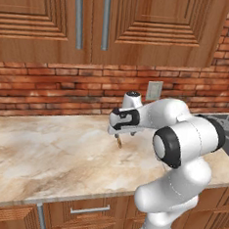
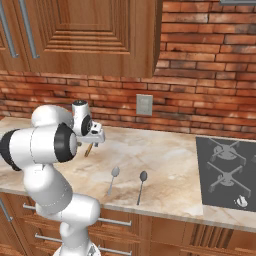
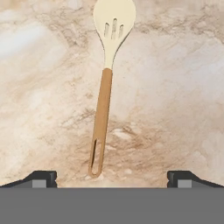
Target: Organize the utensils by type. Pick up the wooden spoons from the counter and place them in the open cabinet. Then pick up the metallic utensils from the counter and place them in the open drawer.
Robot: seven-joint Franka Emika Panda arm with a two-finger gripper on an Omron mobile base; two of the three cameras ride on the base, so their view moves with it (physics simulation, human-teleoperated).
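So right now my gripper (image 3: 112, 178) is hanging over the tabletop (image 1: 44, 149) with the jaws spread wide and nothing between them. Straight below me is a wooden spoon (image 3: 106, 78): cream oval bowl with three slots cut in it, brown handle with a long slit near the end. It lies flat on the marble, the handle end closest to my fingertips (image 3: 41, 178), the bowl pointing away. From the left base camera just a bit of brown handle pokes out under my hand, and the right one gives about the same sliver.

Further along the tabletop, near the front edge, there are two metal spoons side by side but not touching. One spoon (image 2: 113, 179) is paler grey, the other spoon (image 2: 141, 186) has a darker handle. Both lie with their bowls toward the brick wall (image 2: 200, 75). The stovetop (image 2: 227, 172) sits to their right, cut off by the frame edge.

Cabinet doors (image 1: 158, 27) above are shut. The drawers (image 1: 85, 213) under the tabletop look shut too, though my arm covers part of them.
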